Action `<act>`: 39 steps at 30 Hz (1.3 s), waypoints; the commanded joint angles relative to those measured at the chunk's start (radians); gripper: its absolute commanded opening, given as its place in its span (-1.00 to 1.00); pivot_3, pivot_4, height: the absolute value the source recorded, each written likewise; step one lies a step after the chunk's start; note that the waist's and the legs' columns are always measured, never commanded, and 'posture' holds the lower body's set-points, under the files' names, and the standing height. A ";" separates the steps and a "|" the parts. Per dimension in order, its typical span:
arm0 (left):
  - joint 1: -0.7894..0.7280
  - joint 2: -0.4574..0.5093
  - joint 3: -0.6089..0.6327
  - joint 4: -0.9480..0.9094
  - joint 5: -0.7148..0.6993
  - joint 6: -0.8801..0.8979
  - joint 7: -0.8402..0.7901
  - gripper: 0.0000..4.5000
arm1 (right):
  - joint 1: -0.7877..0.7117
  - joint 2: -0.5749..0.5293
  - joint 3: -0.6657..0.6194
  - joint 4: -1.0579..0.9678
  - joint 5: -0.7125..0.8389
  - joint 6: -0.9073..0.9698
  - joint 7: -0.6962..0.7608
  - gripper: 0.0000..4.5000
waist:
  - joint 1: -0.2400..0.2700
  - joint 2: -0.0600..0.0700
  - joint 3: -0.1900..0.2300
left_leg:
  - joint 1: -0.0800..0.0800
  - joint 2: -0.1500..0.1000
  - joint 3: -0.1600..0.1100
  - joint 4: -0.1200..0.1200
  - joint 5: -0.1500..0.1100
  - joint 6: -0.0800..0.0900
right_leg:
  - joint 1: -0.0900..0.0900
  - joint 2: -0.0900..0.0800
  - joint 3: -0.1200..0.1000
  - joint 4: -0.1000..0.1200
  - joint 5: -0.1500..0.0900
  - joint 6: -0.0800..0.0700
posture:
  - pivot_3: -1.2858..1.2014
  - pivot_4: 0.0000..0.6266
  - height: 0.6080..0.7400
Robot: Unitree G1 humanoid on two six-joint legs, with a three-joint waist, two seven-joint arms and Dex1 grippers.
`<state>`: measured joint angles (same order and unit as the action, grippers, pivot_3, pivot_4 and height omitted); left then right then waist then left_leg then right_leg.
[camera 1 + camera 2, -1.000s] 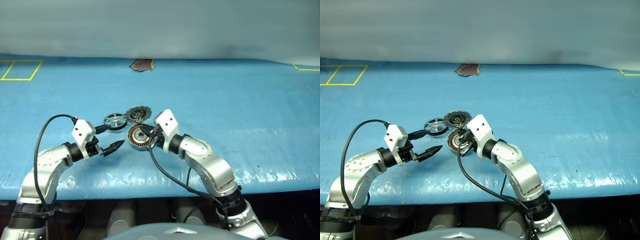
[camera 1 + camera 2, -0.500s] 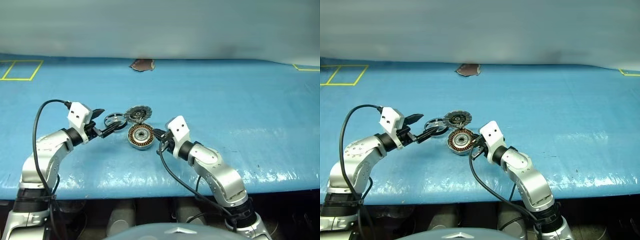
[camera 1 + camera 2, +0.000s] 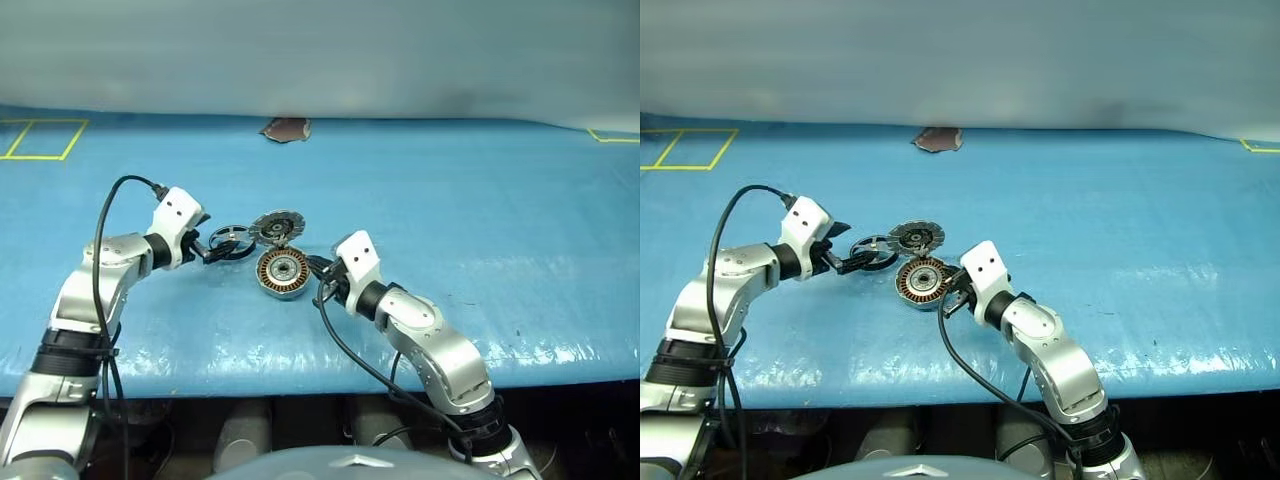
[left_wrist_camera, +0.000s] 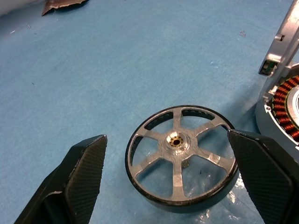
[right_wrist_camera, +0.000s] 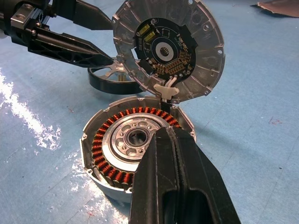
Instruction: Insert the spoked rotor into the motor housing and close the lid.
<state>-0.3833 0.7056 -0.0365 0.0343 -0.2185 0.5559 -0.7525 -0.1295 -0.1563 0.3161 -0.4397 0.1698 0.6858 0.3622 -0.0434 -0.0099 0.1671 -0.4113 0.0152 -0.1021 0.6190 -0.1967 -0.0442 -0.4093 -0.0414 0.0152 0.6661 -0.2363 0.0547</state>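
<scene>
Blue sheeting covers the desk [image 3: 450, 200], with yellow tape lines [image 3: 40, 140] at its far left corner and a small brown scrap [image 3: 285, 129] lying at its far edge. Near the middle of the desk sits the motor housing [image 3: 281, 273], a shallow round puck lying flat with its ring of copper-brown windings facing up around a silvery centre. The lid [image 3: 277, 228] stands raised on its hinge at the far edge of the housing, its segmented inner face with a dark centre turned toward the robot, so the housing is open. The spoked rotor [image 3: 231, 242] lies flat on the desk just to the left of the housing and lid, not inside the housing; in the left wrist view its six spokes [image 4: 180, 144] run from a central hub to a thin dark rim. The left pincer [image 4: 170, 182] is spread wide, one finger on each side of the rotor, and whether either one touches the rim cannot be told. The right pincer [image 5: 175, 158] is shut, its fingers pressed together and empty, poised at the near right edge of the housing and pointing across the windings toward the raised lid.
</scene>
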 commanded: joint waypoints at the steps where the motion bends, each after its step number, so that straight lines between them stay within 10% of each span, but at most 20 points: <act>1: -0.027 0.019 -0.039 0.029 0.049 -0.004 -0.016 1.00 | -0.001 0.003 -0.008 -0.023 0.007 -0.014 -0.006 -0.99 | -0.001 0.000 0.000 | 0.000 0.000 0.000 0.000 0.000 0.000 | 0.000 0.000 0.000 0.000 0.000 0.000 | 0.03 -0.52 1.00; 34: 0.012 -0.070 0.006 0.033 0.049 -0.072 0.011 1.00 | -0.009 0.006 -0.025 -0.009 0.007 -0.006 -0.039 -0.99 | 0.003 0.000 0.000 | 0.000 0.000 0.000 0.001 0.000 0.000 | 0.000 0.000 0.000 0.001 0.000 0.000 | 0.03 -0.52 1.00; 39: 0.006 -0.085 -0.038 0.035 0.059 -0.039 -0.016 0.42 | -0.006 0.012 -0.030 -0.010 0.006 -0.005 -0.049 -1.00 | 0.004 0.000 0.000 | 0.000 0.000 0.000 0.001 0.000 0.000 | 0.000 0.000 0.000 0.001 0.001 0.000 | 0.03 -0.52 1.00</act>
<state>-0.3683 0.6215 -0.0647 0.1023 -0.1601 0.5125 -0.7618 -0.1243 -0.1510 0.2993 -0.4359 0.1692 0.6864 0.3199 -0.0397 -0.0101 0.1671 -0.4116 0.0149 -0.1022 0.6203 -0.1967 -0.0441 -0.4088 -0.0416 0.0153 0.6667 -0.2358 0.0551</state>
